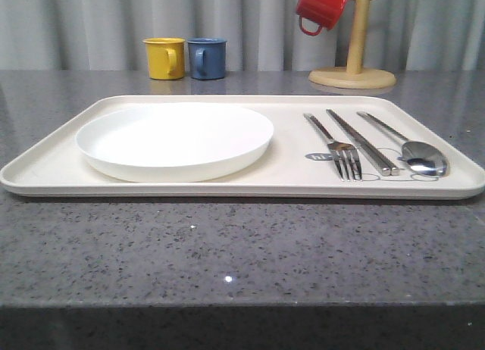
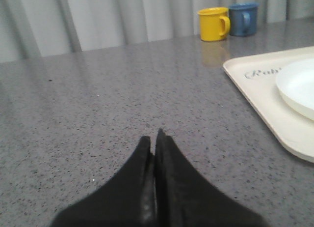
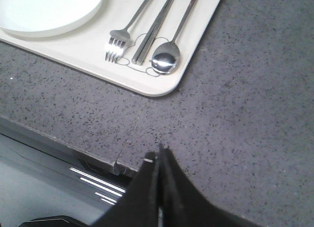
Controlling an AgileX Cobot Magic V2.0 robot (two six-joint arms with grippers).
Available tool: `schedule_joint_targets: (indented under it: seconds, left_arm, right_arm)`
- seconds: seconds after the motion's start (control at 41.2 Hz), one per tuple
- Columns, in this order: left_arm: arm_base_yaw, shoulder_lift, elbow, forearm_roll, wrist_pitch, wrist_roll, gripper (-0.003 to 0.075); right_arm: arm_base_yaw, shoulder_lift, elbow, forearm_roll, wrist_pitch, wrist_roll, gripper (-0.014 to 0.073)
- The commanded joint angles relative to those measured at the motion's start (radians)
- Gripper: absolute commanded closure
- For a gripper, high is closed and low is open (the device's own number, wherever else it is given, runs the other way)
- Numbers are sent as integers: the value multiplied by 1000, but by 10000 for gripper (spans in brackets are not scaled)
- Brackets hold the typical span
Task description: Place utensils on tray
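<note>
A: How would the utensils handle, judging from here?

B: The fork [image 1: 339, 148], the chopsticks [image 1: 362, 141] and the spoon [image 1: 409, 147] look thin, stiff, light and slick, lying flat on the tray [image 1: 45, 172]. I'd pinch each across its slim handle near the middle, not at the tines or bowl. The plate [image 1: 174, 140] looks rigid, smooth and breakable; its raised rim seems the only hold.

A: Where is everything?

B: All on the tray: the plate toward its left, the 3 kinds of cutlery side by side toward its right, fork, then chopsticks, then spoon.

A: Counts?

B: 1 fork, 1 pair of chopsticks, 1 spoon, 1 plate, 1 tray. Behind, 3 mugs: yellow [image 1: 164, 57], blue [image 1: 207, 57], red [image 1: 321, 7] hanging on a wooden stand [image 1: 353, 70].

A: The hands?

B: The left hand [image 2: 153, 138] and right hand [image 3: 161, 152] are both pressed together, empty, above the bare table [image 1: 227, 251].
</note>
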Motion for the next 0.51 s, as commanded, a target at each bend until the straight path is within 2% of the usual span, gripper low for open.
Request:
schedule_joint_targets:
  seconds: [0.0,0.024,0.073,0.486]
  left_arm:
    - [34,-25,42,-46,-186,-6,738]
    - [38,-23,49,-54,-215,-6,738]
    - [45,-23,43,-57,-174,-6,738]
    - [8,-23,45,-57,-180,-6,738]
  right_arm:
    - [1,9,-23,-7,-69,-6,715]
    - [1,9,-23,-7,-69,-6,715]
    - [1,9,-23,-7,-69,-6,715]
    - [1,9,-23,-6,-69,-6,715]
